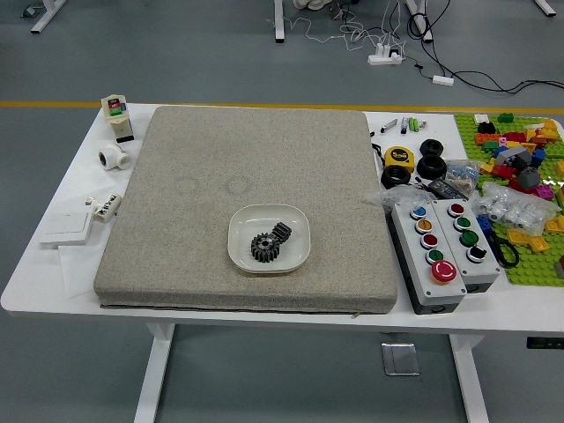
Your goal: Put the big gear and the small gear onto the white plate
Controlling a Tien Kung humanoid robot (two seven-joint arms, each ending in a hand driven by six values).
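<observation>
Both gears are on your white plate (294, 255): the big gear (264, 248) sits beside the small gear (281, 232). I can't see your robot hands, so I can't tell if they're open. The job looks done. If an arm comes back low, it could bump the plate and make the gears slide.

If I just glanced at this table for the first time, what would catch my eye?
Probably the bright jumble of building blocks on green baseplates at the right, and beside it the big red button on a grey control box. Then, standing out by contrast, two black gears in a white plate on the broad grey-beige mat.
</observation>
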